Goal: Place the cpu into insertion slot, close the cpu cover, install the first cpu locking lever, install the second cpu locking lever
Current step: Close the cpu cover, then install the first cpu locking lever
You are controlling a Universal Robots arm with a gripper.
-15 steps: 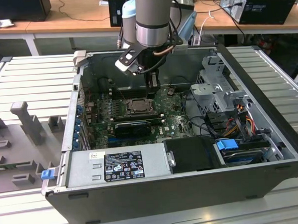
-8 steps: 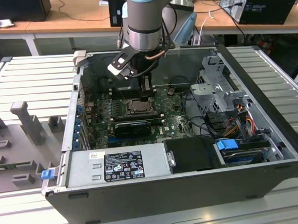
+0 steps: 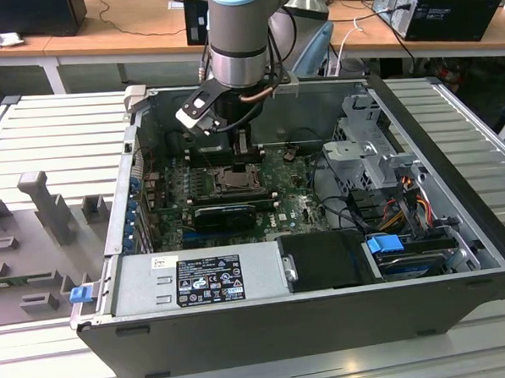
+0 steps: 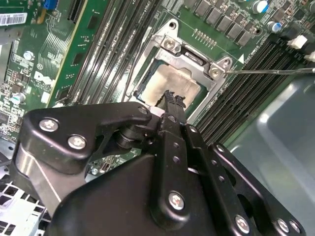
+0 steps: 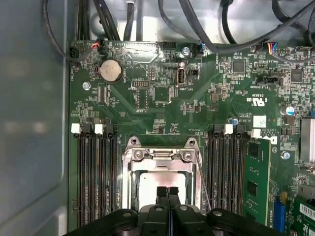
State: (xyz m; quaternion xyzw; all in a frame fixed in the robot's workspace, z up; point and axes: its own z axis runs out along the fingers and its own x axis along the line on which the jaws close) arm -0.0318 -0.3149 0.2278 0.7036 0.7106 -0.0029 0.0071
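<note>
The arm's black gripper hangs low inside the open grey metal computer case. Its 2 fingers are pressed together with nothing between them. In both wrist views the fingertips sit directly over the small square pale silver-beige cpu, though whether they touch it cannot be told. The cpu lies in the square silver-rimmed insertion slot on the green circuit board. The thin silver windowed cpu cover lies flat around the cpu, which shows through the window. 1 thin silver locking lever rod runs along the socket's side, just beside the long black memory slots.
</note>
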